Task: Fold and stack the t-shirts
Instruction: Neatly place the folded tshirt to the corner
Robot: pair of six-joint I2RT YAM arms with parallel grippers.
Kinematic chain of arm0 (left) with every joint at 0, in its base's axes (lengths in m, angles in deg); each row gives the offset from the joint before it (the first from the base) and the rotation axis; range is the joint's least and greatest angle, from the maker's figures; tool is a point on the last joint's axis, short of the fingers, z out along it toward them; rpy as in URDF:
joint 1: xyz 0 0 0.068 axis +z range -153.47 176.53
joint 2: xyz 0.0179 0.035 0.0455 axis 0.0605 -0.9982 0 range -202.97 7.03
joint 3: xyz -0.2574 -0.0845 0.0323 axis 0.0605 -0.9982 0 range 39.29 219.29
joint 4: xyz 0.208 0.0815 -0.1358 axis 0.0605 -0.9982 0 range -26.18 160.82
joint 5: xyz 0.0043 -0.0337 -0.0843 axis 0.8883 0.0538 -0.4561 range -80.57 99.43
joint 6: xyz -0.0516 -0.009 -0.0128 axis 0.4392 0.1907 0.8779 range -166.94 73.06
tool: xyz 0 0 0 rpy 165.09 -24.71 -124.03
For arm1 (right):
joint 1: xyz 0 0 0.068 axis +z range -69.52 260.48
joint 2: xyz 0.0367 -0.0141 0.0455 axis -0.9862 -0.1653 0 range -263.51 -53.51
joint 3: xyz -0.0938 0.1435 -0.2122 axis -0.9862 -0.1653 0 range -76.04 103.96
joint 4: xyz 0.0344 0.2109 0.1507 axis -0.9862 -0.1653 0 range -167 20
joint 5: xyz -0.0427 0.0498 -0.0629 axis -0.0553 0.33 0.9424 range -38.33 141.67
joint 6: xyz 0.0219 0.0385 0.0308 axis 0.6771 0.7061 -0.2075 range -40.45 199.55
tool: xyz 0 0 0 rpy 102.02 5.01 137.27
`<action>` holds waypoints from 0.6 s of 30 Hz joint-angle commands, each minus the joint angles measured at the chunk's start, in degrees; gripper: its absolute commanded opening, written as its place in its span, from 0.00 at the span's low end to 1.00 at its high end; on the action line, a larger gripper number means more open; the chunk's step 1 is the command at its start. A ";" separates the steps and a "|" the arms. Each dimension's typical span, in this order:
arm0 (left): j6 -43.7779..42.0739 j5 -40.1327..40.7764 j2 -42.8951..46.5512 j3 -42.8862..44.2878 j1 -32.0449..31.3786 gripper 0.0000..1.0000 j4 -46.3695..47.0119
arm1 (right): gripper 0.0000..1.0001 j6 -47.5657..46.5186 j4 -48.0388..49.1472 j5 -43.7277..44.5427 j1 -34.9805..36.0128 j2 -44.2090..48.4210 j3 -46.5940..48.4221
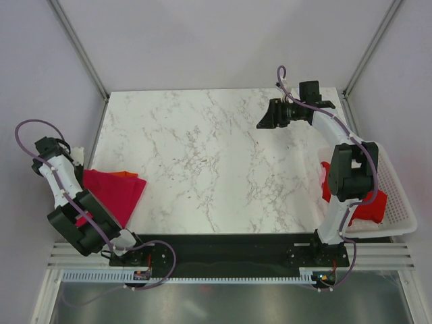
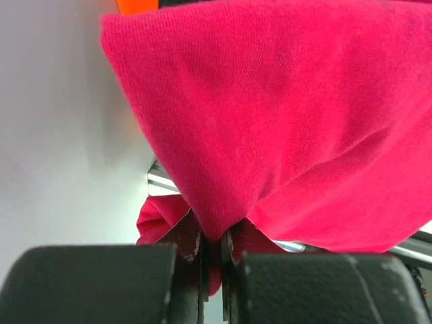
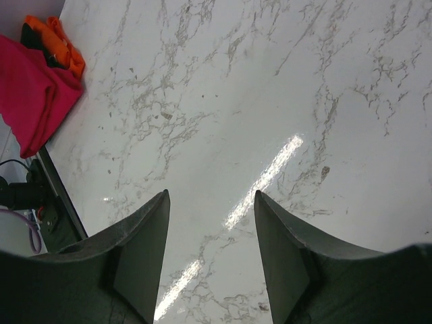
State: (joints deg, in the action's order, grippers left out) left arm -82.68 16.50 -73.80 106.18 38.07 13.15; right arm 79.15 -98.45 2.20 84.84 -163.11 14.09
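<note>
Left wrist view: the left tool [image 2: 214, 243] is closed tight on a fold of the crimson-pink soft cloth t-shirt [image 2: 283, 115], with a pinch of fabric squeezed between the two dark jaws and the rest of the shirt spreading up and across most of that picture. A strip of bright orange cloth t-shirt [image 2: 137, 5] peeks out at the top edge, just behind the pink one.

From the top external view, this pink shirt lies as a folded bundle at the left edge of the white marble-patterned table [image 1: 202, 155], toward the near side. The orange cloth shows as a thin sliver at its far edge, touching it, and the left arm is bent over beside the bundle.

The right tool [image 3: 210, 194] is over the far right part of the table, its jaws spread wide with nothing between them, only bare marble below. It is well apart from the pink bundle.

At the table's right edge sits a white plastic lattice basket [image 1: 395, 196] holding crumpled red cloth t-shirts [image 1: 368, 206], partly hidden by the right arm.
</note>
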 commanded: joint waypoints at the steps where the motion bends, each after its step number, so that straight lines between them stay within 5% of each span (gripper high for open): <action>1: 4.36 4.17 0.95 -0.53 0.82 0.02 3.62 | 0.61 0.14 1.90 -1.24 0.30 -0.35 2.33; 11: 4.90 8.05 2.00 -2.03 1.97 0.02 6.08 | 0.61 0.23 1.90 -1.41 0.30 -1.05 2.60; 18: 5.77 10.24 3.23 -3.26 2.05 0.15 5.73 | 0.61 -0.12 1.82 -1.15 0.39 -0.61 2.33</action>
State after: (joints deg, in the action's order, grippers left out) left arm -78.88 22.75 -73.56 103.30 39.56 16.71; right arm 79.39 -97.86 2.20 84.89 -163.44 14.74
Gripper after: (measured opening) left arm 0.143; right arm 0.609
